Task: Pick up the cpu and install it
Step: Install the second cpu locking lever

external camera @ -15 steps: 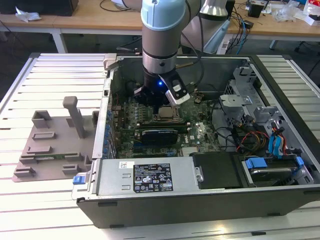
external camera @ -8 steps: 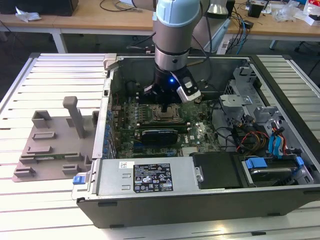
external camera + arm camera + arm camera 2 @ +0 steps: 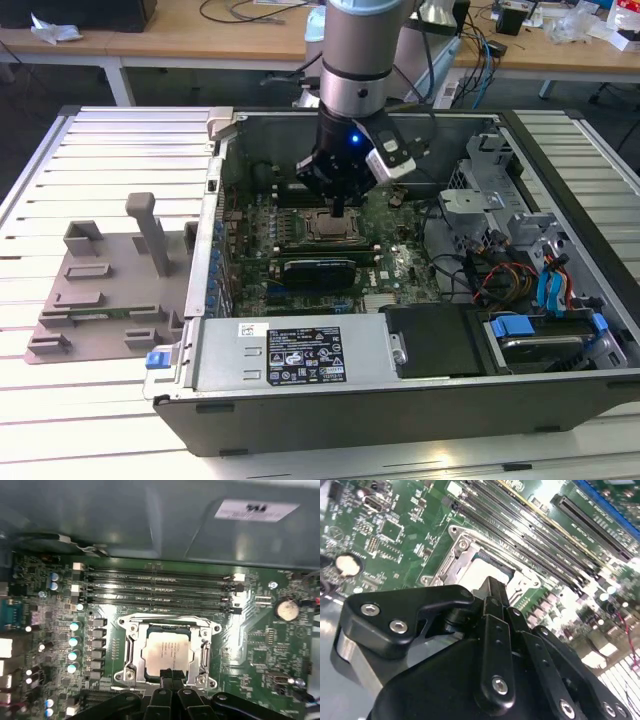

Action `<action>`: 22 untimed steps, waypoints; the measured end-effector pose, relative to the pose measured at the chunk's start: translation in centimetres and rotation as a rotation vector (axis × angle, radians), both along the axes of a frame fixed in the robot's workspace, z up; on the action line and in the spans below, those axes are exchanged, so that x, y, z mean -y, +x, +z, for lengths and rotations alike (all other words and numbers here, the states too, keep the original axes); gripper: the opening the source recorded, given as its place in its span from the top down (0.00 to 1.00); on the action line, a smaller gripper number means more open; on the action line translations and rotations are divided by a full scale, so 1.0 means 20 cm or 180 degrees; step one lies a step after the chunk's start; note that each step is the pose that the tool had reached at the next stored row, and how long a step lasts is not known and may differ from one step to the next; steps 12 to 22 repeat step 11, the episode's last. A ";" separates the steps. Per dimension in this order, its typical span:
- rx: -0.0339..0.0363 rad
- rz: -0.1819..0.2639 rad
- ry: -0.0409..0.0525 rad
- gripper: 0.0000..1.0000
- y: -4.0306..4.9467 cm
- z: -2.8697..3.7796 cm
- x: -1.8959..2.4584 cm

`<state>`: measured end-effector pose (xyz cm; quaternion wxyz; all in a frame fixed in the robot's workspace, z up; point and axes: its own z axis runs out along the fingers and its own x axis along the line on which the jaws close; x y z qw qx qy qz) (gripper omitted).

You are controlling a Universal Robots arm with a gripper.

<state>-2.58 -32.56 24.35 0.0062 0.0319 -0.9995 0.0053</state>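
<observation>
One cpu (image 3: pixel 166 651) edge behind tool (image 3: pixel 166 674).

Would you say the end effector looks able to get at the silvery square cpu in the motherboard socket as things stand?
Probably yes. The end effector hangs right over the silvery square cpu, which sits in the metal-framed socket with its top uncovered; nothing lies between them in the first wrist view.

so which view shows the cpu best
The first wrist view: the cpu sits nearly whole in its socket, silvery top facing the camera. The second wrist view has the gripper hiding much of it; the exterior view shows it tiny.
</observation>
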 end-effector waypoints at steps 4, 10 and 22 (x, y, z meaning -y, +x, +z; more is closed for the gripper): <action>0.0000 0.0000 -0.0002 0.89 0.000 0.080 -0.004; 0.0000 0.0000 -0.0002 0.89 0.000 0.086 -0.004; 0.0000 0.0000 -0.0002 0.89 0.000 0.086 -0.004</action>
